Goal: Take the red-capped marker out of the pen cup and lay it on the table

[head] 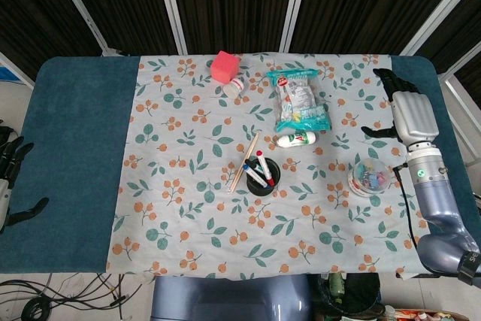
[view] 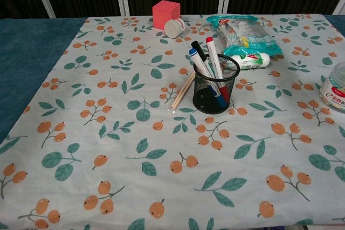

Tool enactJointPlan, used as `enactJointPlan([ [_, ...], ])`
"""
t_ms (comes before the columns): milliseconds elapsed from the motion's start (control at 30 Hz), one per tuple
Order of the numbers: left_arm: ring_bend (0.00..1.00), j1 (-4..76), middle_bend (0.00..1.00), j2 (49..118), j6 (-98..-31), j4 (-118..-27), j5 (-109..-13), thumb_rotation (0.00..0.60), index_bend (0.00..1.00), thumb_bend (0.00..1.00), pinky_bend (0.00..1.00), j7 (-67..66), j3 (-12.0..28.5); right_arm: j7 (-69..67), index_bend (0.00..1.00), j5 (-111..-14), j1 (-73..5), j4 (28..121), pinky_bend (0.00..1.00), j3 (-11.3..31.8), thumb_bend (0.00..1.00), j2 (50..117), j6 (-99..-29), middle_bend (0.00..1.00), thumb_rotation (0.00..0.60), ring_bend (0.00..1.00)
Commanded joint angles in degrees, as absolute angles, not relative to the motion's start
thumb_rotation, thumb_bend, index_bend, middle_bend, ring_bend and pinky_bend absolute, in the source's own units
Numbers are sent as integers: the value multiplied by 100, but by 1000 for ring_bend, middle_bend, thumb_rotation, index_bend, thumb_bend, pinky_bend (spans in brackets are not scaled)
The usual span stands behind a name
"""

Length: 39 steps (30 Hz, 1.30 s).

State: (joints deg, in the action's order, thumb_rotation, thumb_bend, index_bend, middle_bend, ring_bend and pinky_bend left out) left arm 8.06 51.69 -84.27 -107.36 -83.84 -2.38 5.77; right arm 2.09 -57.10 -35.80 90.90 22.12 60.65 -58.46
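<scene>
From the head view, the pen cup (head: 262, 177), a black mesh holder, is sitting near the middle of the tabletop (head: 75, 148) on a floral cloth (head: 188, 223). The red-capped marker (head: 264, 166) is standing inside it, tilted, beside a blue-capped marker (head: 254, 175) and a black-capped marker (head: 249, 168). 2 wooden chopsticks (head: 244, 161) are lying on the cloth just beside the cup's left side. Toward the far edge, a pink cube (head: 224, 65) is touching a small white jar (head: 234, 86), and a clear snack bag (head: 300, 100) is lying near a white bottle (head: 296, 139) on its side. A round clear tub (head: 370, 177) is sitting near the right edge. The right hand (head: 402, 107) is hovering over the far right corner, its dark fingers spread and holding nothing. The left hand (head: 11, 178) is hovering over the left edge of the tabletop, fingers apart and empty.

From the chest view, neither hand is showing. The pen cup (view: 215, 91) is standing upright with the red-capped marker (view: 214, 60) leaning out of its rim, red tip uppermost, next to the blue-capped marker (view: 198, 63) and the black-capped marker (view: 199, 50). The chopsticks (view: 183, 91) are lying against the cup's left side. The pink cube (view: 165, 13), white jar (view: 174, 27), snack bag (view: 242, 33) and white bottle (view: 250, 60) are lying behind the cup, and the tub (view: 335, 87) is being cut off by the right frame edge.
</scene>
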Motion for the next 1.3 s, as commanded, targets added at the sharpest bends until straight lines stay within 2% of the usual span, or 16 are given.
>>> enactJointPlan([
  [33, 0, 804, 0, 5159, -8432, -10739, -8375, 600, 76, 173, 0, -229, 581, 201, 113, -5726, -3577, 9099, 188, 2199, 75, 6052, -5848, 118, 600, 176],
  [533, 0, 798, 0, 5126, -8428, -10758, -8323, 600, 76, 173, 0, -220, 579, 336, 113, -5654, -3645, 9250, 187, 2076, 75, 6039, -5741, 119, 600, 175],
  [800, 0, 721, 0, 4978, -8621, -10858, -8298, 600, 76, 173, 0, -88, 651, 114, 113, -5507, -3580, 9578, 188, 2148, 76, 5898, -5729, 126, 600, 176],
  [933, 0, 709, 0, 4966, -8567, -10848, -8207, 600, 76, 173, 0, -85, 638, -126, 112, -5302, -3585, 9718, 188, 2204, 75, 5752, -5467, 166, 600, 176],
  [1067, 0, 713, 0, 4985, -8578, -10868, -8255, 600, 76, 173, 0, -157, 625, -484, 113, -5048, -3630, 9915, 188, 2240, 75, 5512, -4909, 167, 600, 178],
  [1167, 0, 721, 0, 5006, -8570, -10882, -8271, 600, 76, 173, 0, -215, 617, -522, 131, -4997, -3728, 9938, 188, 2168, 75, 5428, -4548, 179, 600, 181],
  [1300, 0, 738, 0, 5035, -8513, -10873, -8245, 600, 76, 173, 0, -275, 601, -623, 182, -4952, -3831, 10096, 187, 2134, 76, 5493, -4358, 247, 600, 210],
])
